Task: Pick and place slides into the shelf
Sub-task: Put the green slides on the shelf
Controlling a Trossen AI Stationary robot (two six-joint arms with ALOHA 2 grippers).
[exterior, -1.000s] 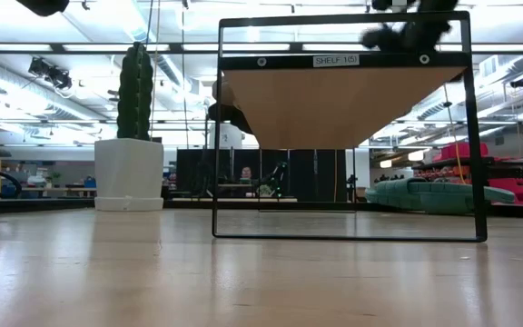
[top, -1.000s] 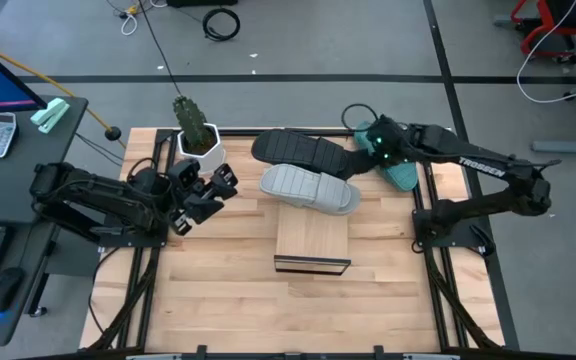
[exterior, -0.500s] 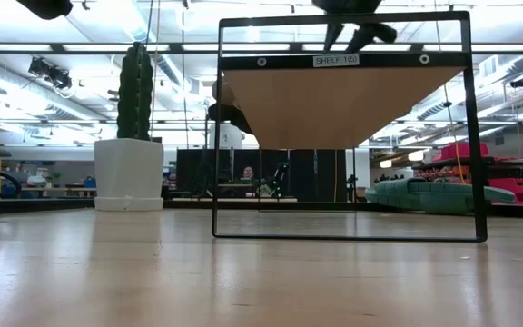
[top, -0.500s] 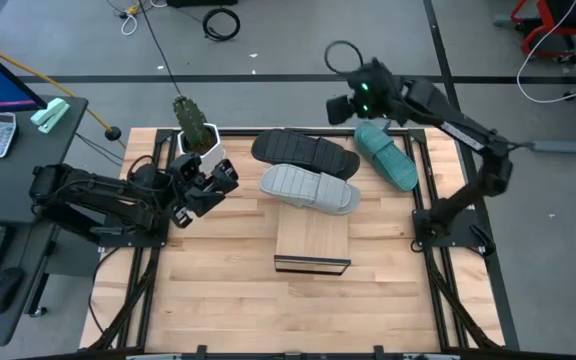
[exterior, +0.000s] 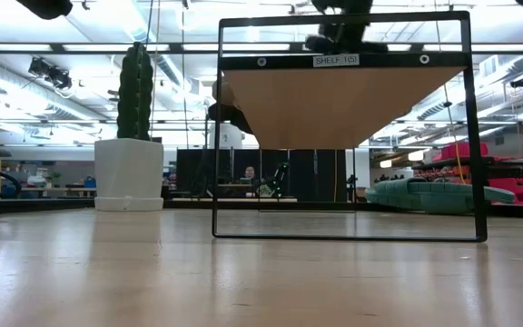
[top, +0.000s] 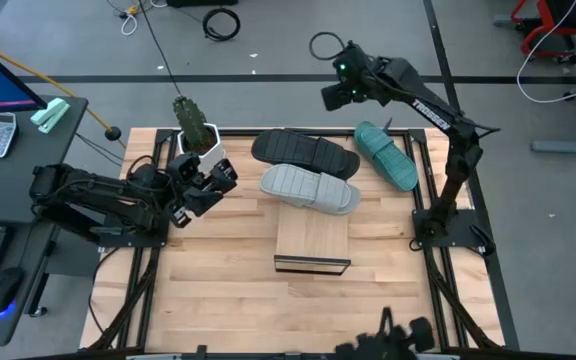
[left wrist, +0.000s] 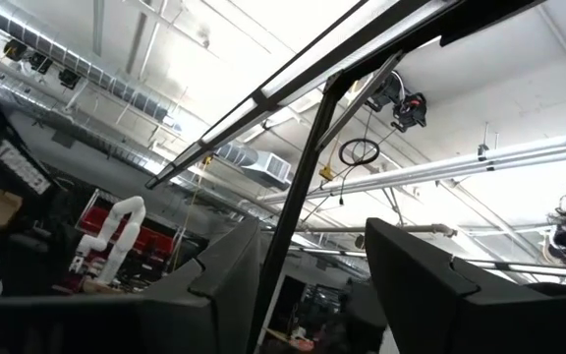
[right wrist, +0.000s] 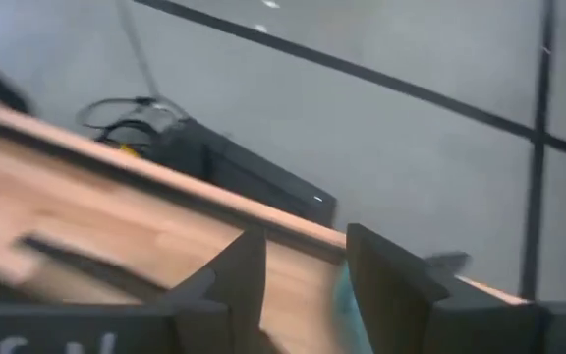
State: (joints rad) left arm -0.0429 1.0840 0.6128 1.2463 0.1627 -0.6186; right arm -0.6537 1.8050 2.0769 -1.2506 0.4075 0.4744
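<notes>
Here, at the bottom centre of the high view, the shelf (top: 313, 243) showed only as a light-wood board with a dark front edge, its frame hard to make out from above; in the low view its black frame filled the middle and the space beneath its board held nothing. Just above it lay the light grey slide (top: 309, 188), its lower edge overlapping the board's far end, with the black slide (top: 304, 151) touching it behind. The teal slide (top: 385, 154) sat apart at centre right. At centre left the left gripper (top: 223, 180) hovered beside the white pot (top: 200, 150), fingers parted and empty. At the upper right, beyond the table's edge, the right gripper (top: 334, 96) hung raised, fingers parted, gripping nothing.
</notes>
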